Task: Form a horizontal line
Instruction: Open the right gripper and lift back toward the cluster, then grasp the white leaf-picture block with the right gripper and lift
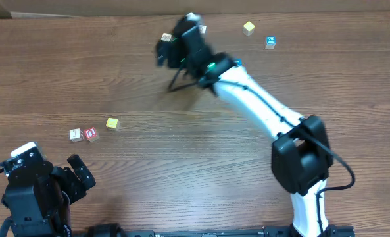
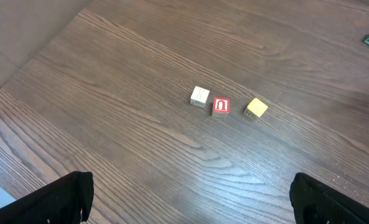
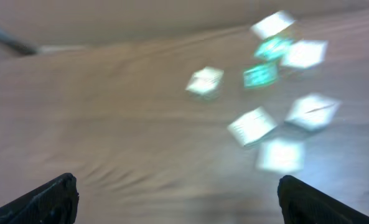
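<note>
While the right gripper (image 3: 178,186) hangs spread and empty, loose pale cubes (image 3: 252,124) sit blurry just ahead.
Left gripper (image 2: 187,186) is wide open too, parked in front of the row of white, red and yellow wooden cubes (image 2: 221,106), probably leaving room.

1. Right arm (image 1: 260,105) slants from 5 o'clock to 12, barring the middle of the table (image 1: 352,99)
2. White block (image 1: 75,134), red block (image 1: 91,134) and yellow block (image 1: 112,123) crowd 8 o'clock, near the left gripper (image 1: 80,170)
3. Bare wood lies open from 9 to 11 o'clock

Even, soft light throughout; the right wrist view is heavily motion-blurred, the other two sharp except for the blurred right arm in the overhead view.
</note>
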{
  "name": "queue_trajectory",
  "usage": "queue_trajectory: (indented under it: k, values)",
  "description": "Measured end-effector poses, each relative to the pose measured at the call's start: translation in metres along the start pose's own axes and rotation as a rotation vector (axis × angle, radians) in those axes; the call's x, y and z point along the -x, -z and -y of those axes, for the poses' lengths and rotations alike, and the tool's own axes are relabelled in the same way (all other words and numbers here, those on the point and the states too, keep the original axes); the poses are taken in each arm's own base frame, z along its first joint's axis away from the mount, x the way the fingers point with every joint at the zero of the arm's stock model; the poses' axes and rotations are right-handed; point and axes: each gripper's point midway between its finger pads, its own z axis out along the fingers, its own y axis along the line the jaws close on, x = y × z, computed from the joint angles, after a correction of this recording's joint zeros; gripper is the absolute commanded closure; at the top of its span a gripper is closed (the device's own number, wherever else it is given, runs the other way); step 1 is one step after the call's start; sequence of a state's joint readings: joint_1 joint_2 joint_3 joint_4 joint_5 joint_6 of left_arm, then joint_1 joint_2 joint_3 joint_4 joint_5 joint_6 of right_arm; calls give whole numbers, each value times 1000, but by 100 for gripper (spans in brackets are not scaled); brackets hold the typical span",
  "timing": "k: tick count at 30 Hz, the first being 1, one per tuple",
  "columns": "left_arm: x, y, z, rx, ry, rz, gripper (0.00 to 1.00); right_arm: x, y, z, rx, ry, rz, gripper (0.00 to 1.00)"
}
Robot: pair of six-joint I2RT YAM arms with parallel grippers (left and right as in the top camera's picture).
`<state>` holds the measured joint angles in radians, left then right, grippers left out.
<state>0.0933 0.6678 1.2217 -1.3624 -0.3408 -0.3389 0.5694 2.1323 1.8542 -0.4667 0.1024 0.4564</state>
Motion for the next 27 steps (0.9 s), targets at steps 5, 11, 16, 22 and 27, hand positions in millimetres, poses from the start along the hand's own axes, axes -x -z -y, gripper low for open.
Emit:
queue_trajectory:
  k: [5, 11, 16, 22, 27]
  values:
    - [0, 0, 0, 0, 0, 0, 0, 42, -30, 71, -27, -17, 93, 0]
    - [0, 0, 0, 0, 0, 0, 0, 18, -85, 118, -28, -55, 64, 0]
    - [0, 0, 0, 0, 0, 0, 0, -8, -114, 112, -8, -77, 46, 7]
    - [0, 0, 0, 0, 0, 0, 1, -29, -124, 102, -1, -86, 9, 23]
    - [0, 0, 0, 0, 0, 0, 0, -41, -124, 103, -52, -78, -14, 37]
